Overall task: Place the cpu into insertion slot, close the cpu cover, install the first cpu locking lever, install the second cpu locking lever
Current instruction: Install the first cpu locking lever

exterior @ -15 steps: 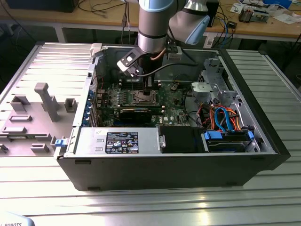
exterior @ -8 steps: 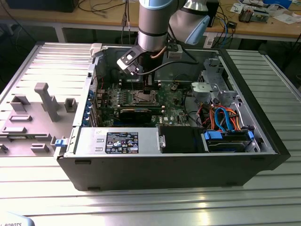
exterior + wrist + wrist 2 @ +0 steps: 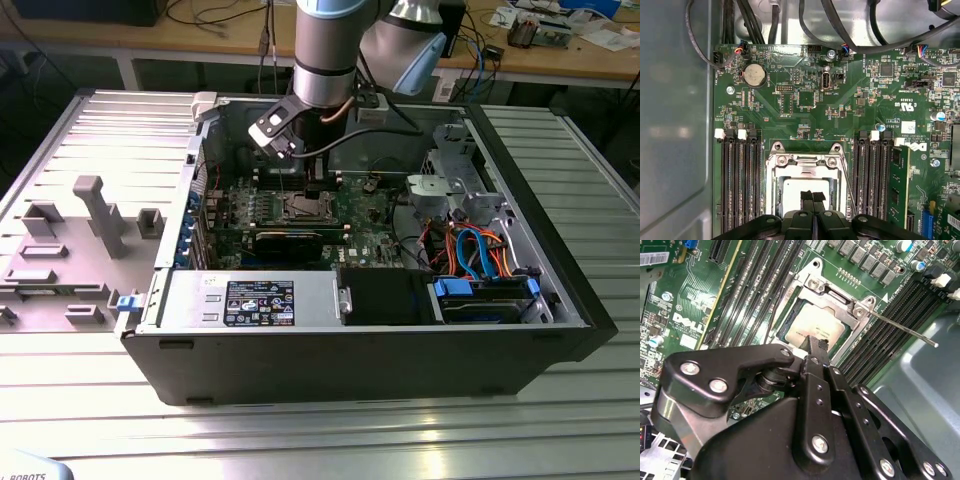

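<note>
Your gripper (image 3: 813,196) is empty, fingers pressed together, tips just over the cpu (image 3: 815,325); the cpu sits in the slot (image 3: 836,148); the cover (image 3: 802,161) looks down around it; one lever (image 3: 902,329) stands free, so I judge you're at the first latching; that thin rod calls for a fine catch.

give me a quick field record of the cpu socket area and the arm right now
end effector: fingertips together, just above the cpu in both wrist views
cpu: lying in the insertion slot, metal top showing
cpu cover: down over the cpu, framing it
locking lever: thin rod running out from a corner of the cover; cannot tell whether it is latched
memory slots: banks on both sides of the slot
computer case: open, with the arm reaching in
</note>
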